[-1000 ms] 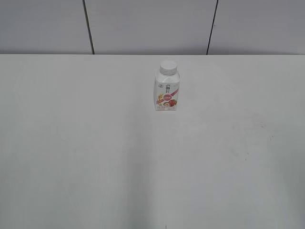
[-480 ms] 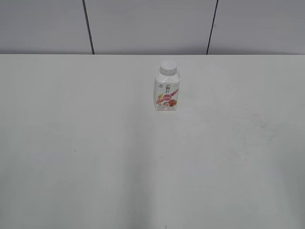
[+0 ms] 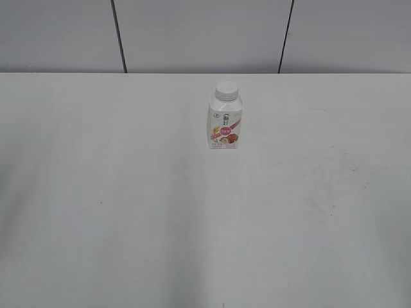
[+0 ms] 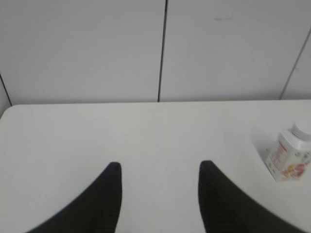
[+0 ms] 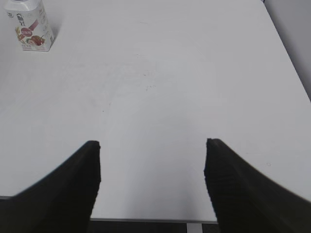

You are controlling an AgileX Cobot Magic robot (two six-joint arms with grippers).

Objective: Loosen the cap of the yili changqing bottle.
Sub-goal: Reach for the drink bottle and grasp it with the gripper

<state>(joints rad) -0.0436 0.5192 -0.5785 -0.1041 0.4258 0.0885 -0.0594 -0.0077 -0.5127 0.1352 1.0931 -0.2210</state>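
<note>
The yili changqing bottle [image 3: 225, 125] stands upright on the white table, toward the back centre, its pink-red strawberry label facing the exterior view. Its white cap [image 3: 227, 90] sits on the neck. The bottle also shows at the right edge of the left wrist view [image 4: 291, 160] and in the top left corner of the right wrist view [image 5: 31, 26]. My left gripper [image 4: 158, 167] is open and empty, well to the left of the bottle. My right gripper [image 5: 151, 144] is open and empty, far from the bottle near the table's front edge. Neither gripper shows in the exterior view.
The white table [image 3: 128, 192] carries only the bottle. A grey panelled wall [image 3: 192, 32] with dark seams stands behind its far edge. The table's front edge [image 5: 146, 219] shows in the right wrist view, its right edge too.
</note>
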